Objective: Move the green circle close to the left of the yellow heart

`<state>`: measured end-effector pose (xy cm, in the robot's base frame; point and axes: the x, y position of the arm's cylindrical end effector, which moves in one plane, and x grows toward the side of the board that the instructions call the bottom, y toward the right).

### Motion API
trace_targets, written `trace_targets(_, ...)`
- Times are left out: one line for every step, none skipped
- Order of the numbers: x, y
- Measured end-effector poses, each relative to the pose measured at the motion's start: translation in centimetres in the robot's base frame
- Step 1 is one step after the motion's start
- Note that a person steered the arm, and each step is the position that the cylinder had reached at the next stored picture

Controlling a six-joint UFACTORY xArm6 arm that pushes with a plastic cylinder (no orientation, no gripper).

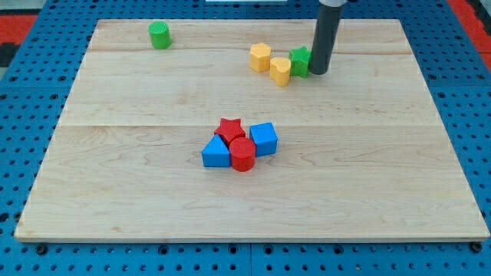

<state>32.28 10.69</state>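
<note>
My tip [317, 72] is resting on the counter [153, 199] at the view's right side of the green star-like block [299, 61], touching it or just beside it; there is no gripper on this arm, only the rod, so nothing is being clamped or held. The yellow heart [281, 70] is sitting just to the view's left of that green block, touching it, and a yellow hexagon-like block [261, 57] is sitting just beyond the heart, again to the view's left. The green circle [159, 35], the block the task is asking for, is standing well apart from the heart, far off to the view's left and a little toward the view's top, near the counter's edge. I am judging that the tip is on the wrong side of the heart for this job (the circle is not being touched at all), so the push is not yet started. A cluster of a red star [229, 129], a red round block [243, 155], a blue cube [264, 139] and a blue wedge-like block [215, 152] is sitting well below the heart, toward the view's bottom, out of the likely path.
</note>
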Motion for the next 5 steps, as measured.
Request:
trace_targets(-0.1,-4.2)
trace_targets(-0.2,1.7)
trace_targets(-1.2,3.7)
trace_targets(-7.8,1.8)
trace_targets(-10.5,-6.4)
